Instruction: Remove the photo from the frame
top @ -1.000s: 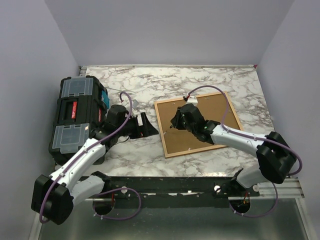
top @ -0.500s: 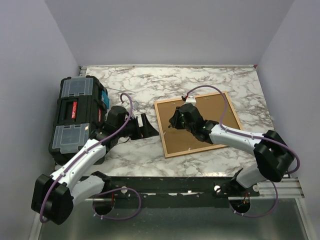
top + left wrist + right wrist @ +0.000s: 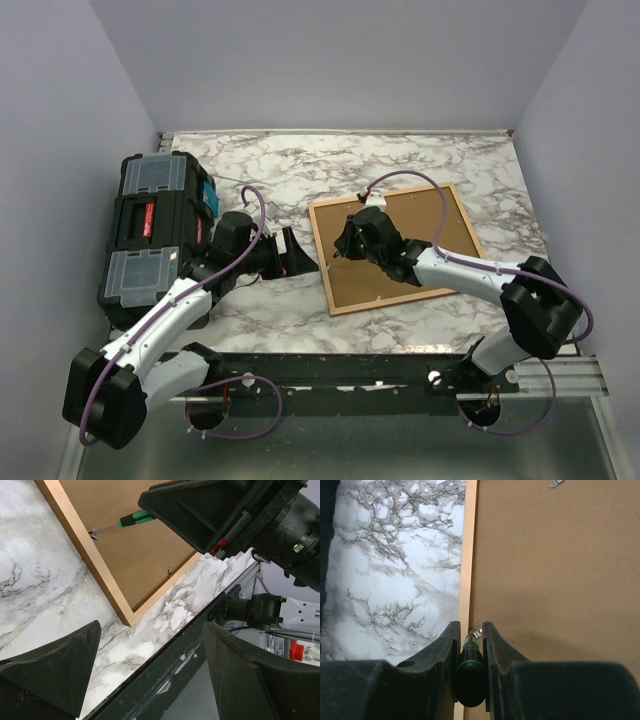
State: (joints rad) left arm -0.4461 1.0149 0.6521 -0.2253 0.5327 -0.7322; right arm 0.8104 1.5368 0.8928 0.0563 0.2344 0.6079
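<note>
Left gripper (image 3: 298, 252): held well above the marble table (image 3: 300, 180), between the toolbox and the frame; jaws spread wide, nothing between them. Right gripper (image 3: 470, 630): over the left part of the frame, jaws closed on the black-and-green handle of a screwdriver (image 3: 469, 677). The screwdriver's shaft points at a small metal clip (image 3: 93, 533) on the frame's left rail; the tip is at the clip, though contact cannot be confirmed. Frame (image 3: 322, 262): orange-brown wood, lying flat and face down on the table, right of centre, turned slightly askew. Backing board (image 3: 440, 215): plain brown, seated inside the frame, facing up. Photo: not visible; anything under the board is hidden. Toolbox (image 3: 150, 235): black, with clear-lidded compartments, at the table's left edge, well apart from the frame.
</note>
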